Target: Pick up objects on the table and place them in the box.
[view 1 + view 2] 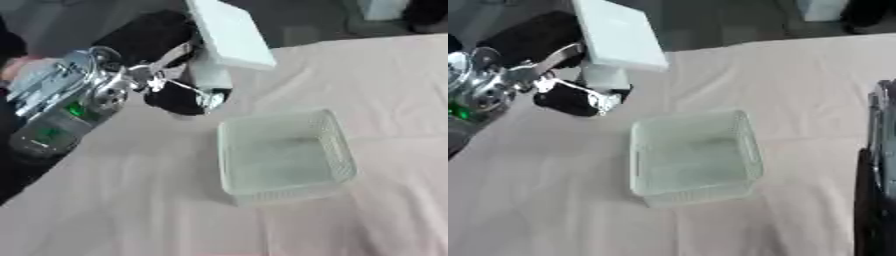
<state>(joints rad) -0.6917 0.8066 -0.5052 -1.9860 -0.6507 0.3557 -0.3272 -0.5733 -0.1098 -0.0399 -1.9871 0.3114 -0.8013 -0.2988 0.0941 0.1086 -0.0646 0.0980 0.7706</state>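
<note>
My left hand [182,98] comes in from the upper left, held above the table behind the box. Its black fingers are curled round the lower end of a white object [229,34], a flat slab on a narrower white stem that sticks up and away from the hand. The clear plastic box [325,131] stands on the table to the right of the hand and nearer to me, and I see nothing inside it. A dark part of my right arm [878,175] shows at the right edge of the right eye view.
A pale pink cloth [131,210] with creases covers the table. The table's far edge runs behind the hand, with dark floor beyond it. A pale object [383,9] stands on that floor at the top right.
</note>
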